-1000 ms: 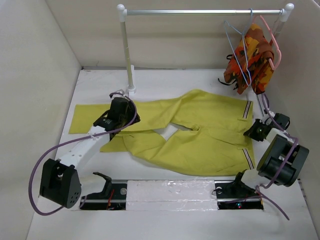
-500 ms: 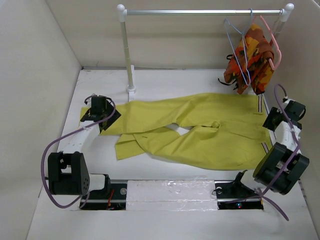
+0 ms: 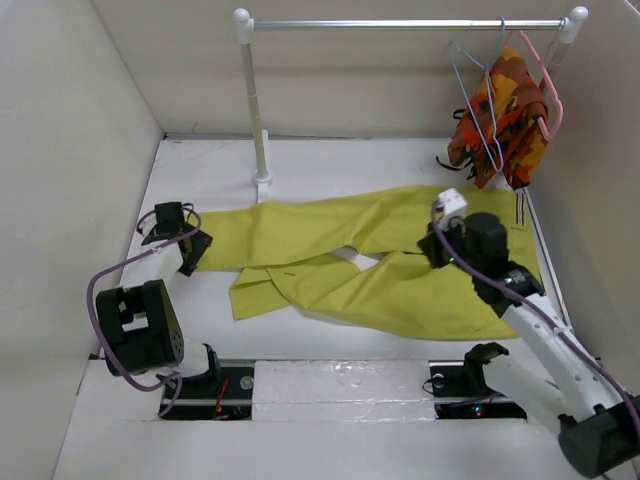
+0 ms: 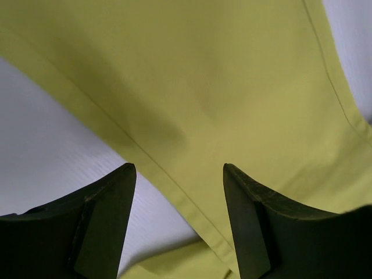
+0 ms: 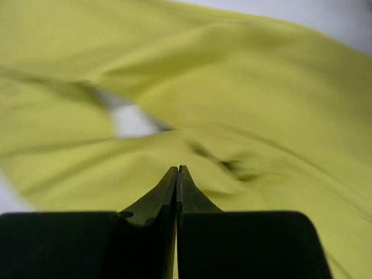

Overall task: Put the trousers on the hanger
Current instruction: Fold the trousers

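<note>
The mustard yellow-green trousers (image 3: 400, 270) lie flat on the white table, with the striped waistband (image 3: 519, 208) at the right and the legs pointing left. My left gripper (image 3: 190, 248) is open over the upper leg's end, and the cloth's hem (image 4: 174, 192) runs between its fingers with nothing held (image 4: 178, 168). My right gripper (image 3: 432, 248) is shut and empty high above the seat of the trousers (image 5: 244, 104), near the crotch gap (image 5: 131, 119). The pale-blue wire hanger (image 3: 472, 90) hangs on the rail at the back right.
A rail (image 3: 400, 24) on a white post (image 3: 256, 110) spans the back. A pink hanger (image 3: 549, 92) and an orange, red and brown patterned garment (image 3: 505, 125) hang beside the blue hanger. White walls close in on the left, the back and the right.
My right arm has swung from the right edge by the waistband to over the trousers' seat. My left gripper has moved further left along the upper leg to its end.
</note>
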Controlling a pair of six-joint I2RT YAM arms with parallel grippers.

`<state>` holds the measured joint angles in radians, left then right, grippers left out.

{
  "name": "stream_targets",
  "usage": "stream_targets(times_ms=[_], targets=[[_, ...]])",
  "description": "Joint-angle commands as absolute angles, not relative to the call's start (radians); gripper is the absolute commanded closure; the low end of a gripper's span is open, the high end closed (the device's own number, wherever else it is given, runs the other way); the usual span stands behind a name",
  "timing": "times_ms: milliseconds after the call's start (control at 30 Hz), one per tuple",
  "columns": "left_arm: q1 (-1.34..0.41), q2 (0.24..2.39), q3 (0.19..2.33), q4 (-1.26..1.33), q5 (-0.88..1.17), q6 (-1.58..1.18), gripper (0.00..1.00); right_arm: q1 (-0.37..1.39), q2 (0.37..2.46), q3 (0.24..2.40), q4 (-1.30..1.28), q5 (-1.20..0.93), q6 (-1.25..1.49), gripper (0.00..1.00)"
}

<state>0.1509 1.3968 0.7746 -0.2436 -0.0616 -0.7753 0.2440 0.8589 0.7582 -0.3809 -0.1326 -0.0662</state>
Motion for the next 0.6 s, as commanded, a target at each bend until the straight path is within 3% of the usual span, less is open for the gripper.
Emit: stream_targets(times_ms=[0,67,200,233,400,567], targets=[[0.218,1.420,0.761,-0.229,-0.078,-0.778,0.42,0.501,0.889,0.680,-0.275,-0.102,0.063,0.98],[0.229,1.495,0.784,-0.239,-0.078,-0.773,0.42,0.745,1.018,0.702,-0.229,-0.043,0.081,0.93],[0.229,1.591,0.845,-0.238,-0.064,-0.775,0.43,1.001,1.329,0.912,-0.235,-0.006,0.032,0.49],[0.229,1.606,0.871,-0.235,-0.071,-0.776,0.43,1.037,1.391,1.010,-0.236,-0.006,0.019,0.45],[0.271,1.744,1.027,-0.273,-0.092,-0.769,0.43,1.123,1.755,1.279,-0.279,0.012,-0.034,0.40],[0.282,1.735,1.189,-0.351,-0.071,-0.762,0.44,1.123,1.963,1.517,-0.368,0.081,-0.034,0.39]])
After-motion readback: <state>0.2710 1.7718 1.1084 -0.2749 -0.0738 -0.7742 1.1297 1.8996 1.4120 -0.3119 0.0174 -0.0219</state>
